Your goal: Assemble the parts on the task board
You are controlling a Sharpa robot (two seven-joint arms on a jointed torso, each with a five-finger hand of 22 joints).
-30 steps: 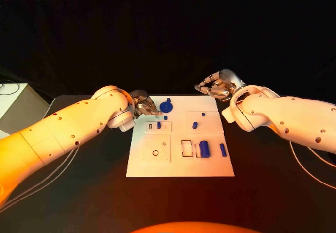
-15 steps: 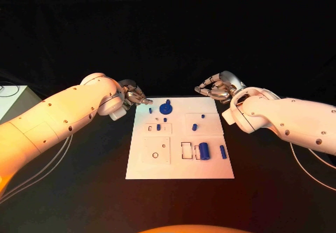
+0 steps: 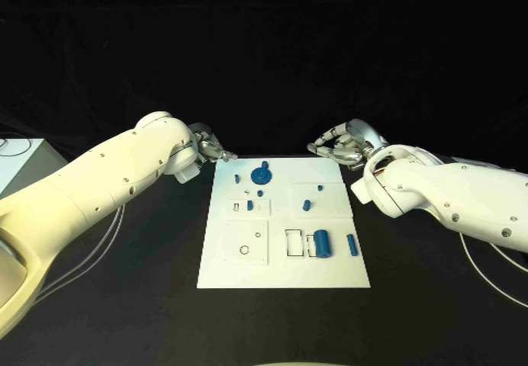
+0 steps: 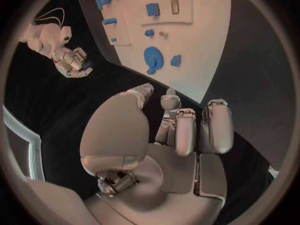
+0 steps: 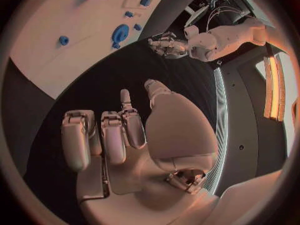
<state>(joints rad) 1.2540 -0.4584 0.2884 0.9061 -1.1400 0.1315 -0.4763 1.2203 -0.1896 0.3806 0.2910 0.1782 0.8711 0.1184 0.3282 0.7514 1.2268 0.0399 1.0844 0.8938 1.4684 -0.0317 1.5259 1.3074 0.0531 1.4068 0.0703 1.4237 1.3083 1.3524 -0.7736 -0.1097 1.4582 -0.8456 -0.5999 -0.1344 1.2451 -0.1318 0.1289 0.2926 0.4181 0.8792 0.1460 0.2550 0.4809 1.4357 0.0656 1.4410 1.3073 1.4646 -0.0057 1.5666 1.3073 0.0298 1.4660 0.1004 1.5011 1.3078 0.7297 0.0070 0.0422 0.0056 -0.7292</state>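
The white task board (image 3: 286,267) lies at the far edge of the black table. At its far end sits a blue round disc part (image 3: 261,175) with a small blue piece (image 3: 236,179) beside it. More small blue pieces (image 3: 306,204) stand mid-board. A blue cylinder (image 3: 323,242) and a blue bar (image 3: 351,244) lie near the right edge. My left hand (image 3: 209,146) hovers off the far left corner, fingers curled in, holding nothing (image 4: 181,130). My right hand (image 3: 341,145) hovers at the far right corner, likewise curled and empty (image 5: 125,130).
A pale box (image 3: 17,164) stands at the table's left edge. Bare black table surrounds the board on all sides but the far one. Outlined slots (image 3: 244,242) mark the board's near half.
My left hand has drawn back from beside the blue disc, off the board toward its far left corner; the small blue piece now shows there. The right hand has barely moved.
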